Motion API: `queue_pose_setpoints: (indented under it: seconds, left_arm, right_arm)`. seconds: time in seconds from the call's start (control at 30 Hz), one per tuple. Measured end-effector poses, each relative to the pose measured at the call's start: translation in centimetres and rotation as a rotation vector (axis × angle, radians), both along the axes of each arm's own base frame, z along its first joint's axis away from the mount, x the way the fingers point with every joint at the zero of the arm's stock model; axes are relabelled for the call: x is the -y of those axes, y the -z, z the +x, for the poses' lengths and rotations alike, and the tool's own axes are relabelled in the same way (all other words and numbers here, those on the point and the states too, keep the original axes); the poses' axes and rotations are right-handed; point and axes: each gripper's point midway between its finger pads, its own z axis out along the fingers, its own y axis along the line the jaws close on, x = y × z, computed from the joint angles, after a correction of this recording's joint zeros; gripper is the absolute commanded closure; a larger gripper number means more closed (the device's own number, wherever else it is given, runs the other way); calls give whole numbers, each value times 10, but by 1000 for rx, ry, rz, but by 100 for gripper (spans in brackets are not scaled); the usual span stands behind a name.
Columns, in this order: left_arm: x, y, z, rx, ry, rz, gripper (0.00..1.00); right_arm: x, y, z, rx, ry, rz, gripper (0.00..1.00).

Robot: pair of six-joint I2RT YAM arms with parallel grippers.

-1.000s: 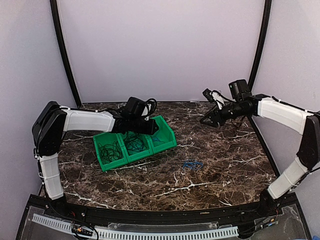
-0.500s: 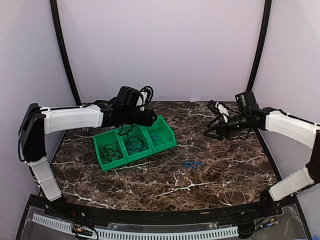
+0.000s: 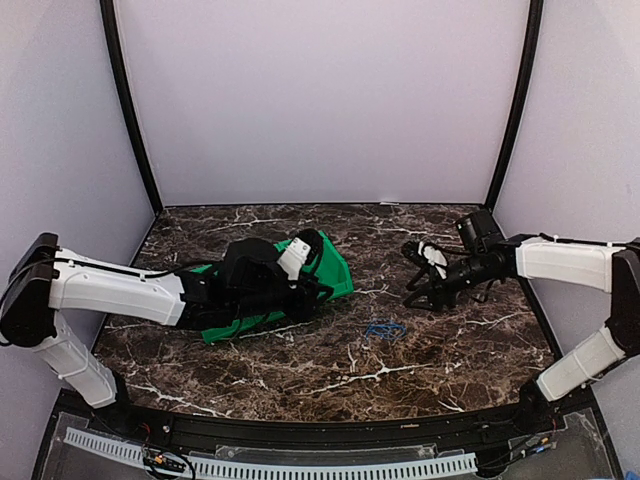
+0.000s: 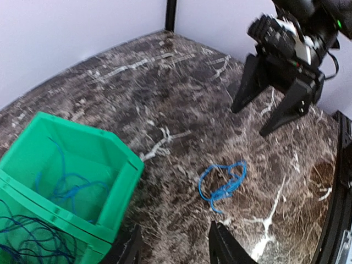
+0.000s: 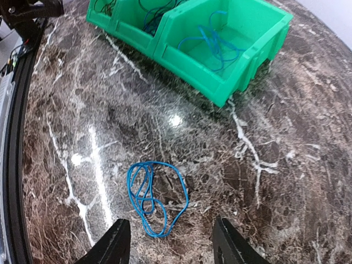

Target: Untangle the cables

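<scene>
Left tool (image 4: 173, 252): is standing open with its fingers apart, gripping nothing and touching nothing; it is hovering well above the counter (image 3: 450, 360), just beside the end of the green bin (image 5: 242, 66).
Right tool (image 5: 170, 247): is also standing open and holding nothing; it is hanging above the counter with the loose blue cable (image 5: 154, 198) showing between its fingers, not touching it.
Loose blue cable: is lying flat on the counter in a slack, overlapping coil, apart from the bin and between the two tools.
Bin cables: a second blue cable (image 5: 212, 38) is lying loosely in the end compartment, and a dark tangle (image 4: 22, 250) is sitting in the compartment next to it.
Bin: is resting on the counter, largely covered by the left arm in the top view.
</scene>
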Motion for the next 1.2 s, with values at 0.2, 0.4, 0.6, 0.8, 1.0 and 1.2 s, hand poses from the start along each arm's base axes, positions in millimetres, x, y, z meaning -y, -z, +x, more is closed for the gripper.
queue_pose_setpoints:
  seconds: [0.2, 0.4, 0.6, 0.8, 1.0, 1.2]
  left_arm:
    - [42, 73, -38, -119, 185, 77, 57]
    - [82, 107, -55, -178, 265, 126, 60]
    - [81, 128, -56, -268, 215, 138, 63]
    - [79, 148, -57, -387, 143, 111, 66]
    - [80, 161, -52, -469, 75, 62, 70]
    - [85, 163, -35, -499, 23, -7, 74]
  right_arm:
    - [-8, 30, -14, -52, -72, -85, 47]
    - [-12, 40, -19, -54, -105, -133, 48]
    - [-14, 43, -21, -47, -114, -157, 49]
    - [-16, 46, -21, -41, -119, -173, 50]
    - [-16, 46, -19, -36, -114, -178, 50]
    - [-16, 45, -19, -32, -117, -179, 48]
